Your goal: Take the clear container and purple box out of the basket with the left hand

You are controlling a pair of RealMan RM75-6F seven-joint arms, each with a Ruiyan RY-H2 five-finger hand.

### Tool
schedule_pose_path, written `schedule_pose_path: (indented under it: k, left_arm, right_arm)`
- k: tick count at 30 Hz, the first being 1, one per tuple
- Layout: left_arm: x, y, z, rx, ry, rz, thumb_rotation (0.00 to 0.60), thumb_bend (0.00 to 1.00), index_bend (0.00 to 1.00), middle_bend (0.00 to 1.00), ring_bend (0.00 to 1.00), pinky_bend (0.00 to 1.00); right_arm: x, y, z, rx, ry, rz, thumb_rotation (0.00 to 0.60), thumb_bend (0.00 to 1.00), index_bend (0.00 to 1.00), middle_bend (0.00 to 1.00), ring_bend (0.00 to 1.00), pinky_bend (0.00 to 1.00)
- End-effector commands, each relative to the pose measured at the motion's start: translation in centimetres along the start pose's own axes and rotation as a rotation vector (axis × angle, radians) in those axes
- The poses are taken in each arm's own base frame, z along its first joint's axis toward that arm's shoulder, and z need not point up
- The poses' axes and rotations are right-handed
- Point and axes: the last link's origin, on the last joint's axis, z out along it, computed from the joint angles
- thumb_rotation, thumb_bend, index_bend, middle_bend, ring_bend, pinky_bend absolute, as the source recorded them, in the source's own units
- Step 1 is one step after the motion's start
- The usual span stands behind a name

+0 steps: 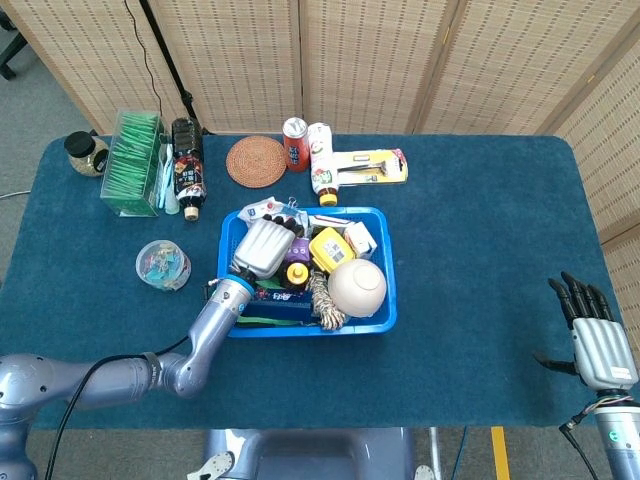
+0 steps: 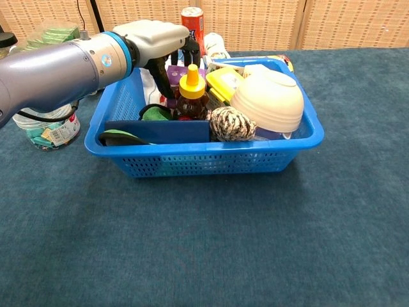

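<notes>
A bright blue basket with perforated walls sits on a deep teal tablecloth. Inside it, a purple box shows behind a brown bottle with a yellow cap, beside a cream bowl and a speckled black-and-white yarn ball. Left of the basket, the clear container holds multicoloured bits.

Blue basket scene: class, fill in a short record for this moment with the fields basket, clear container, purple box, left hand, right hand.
basket: blue basket near the middle of the table, crowded with items
clear container: clear container stands on the table to the left of the basket, outside it
purple box: purple box upright inside the basket, behind a yellow-capped bottle
left hand: left hand inside the basket, fingers curled down at the purple box; a firm hold cannot be confirmed
right hand: right hand at the table's far right edge, fingers apart, holding nothing
</notes>
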Motion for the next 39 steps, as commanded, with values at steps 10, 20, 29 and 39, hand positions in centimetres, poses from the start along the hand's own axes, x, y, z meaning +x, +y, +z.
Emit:
schedule_pose_path:
  k: [10, 20, 29, 39]
  left_arm:
    - [0.6, -0.5, -0.4, 0.015, 0.027, -0.023, 0.6, 0.38, 0.5, 0.48, 0.47, 0.44]
    - [3.8, -2.3, -1.9, 0.022, 0.095, -0.059, 0.6, 0.39, 0.51, 0.49, 0.48, 0.44]
    - [6.2, -7.4, -5.8, 0.069, 0.179, -0.029, 0.6, 0.39, 0.52, 0.5, 0.48, 0.44]
    - [4.2, -16.1, -12.5, 0.195, 0.155, -0.013, 0.6, 0.39, 0.52, 0.5, 0.48, 0.44]
  right_arm:
    - [0.0, 0.0, 0.0, 0.001, 0.001, -0.002, 0.6, 0.0, 0.0, 0.0, 0.0, 0.0]
    - [0.0, -0.1, -0.1, 0.006, 0.002, -0.002, 0.6, 0.0, 0.0, 0.0, 0.0, 0.0]
    - [0.1, -0.4, -0.4, 0.019, 0.002, 0.0, 0.6, 0.0, 0.0, 0.0, 0.0, 0.0]
    - [-0.1, -0.8, -0.6, 0.034, -0.002, -0.001, 0.6, 0.0, 0.0, 0.0, 0.0, 0.0]
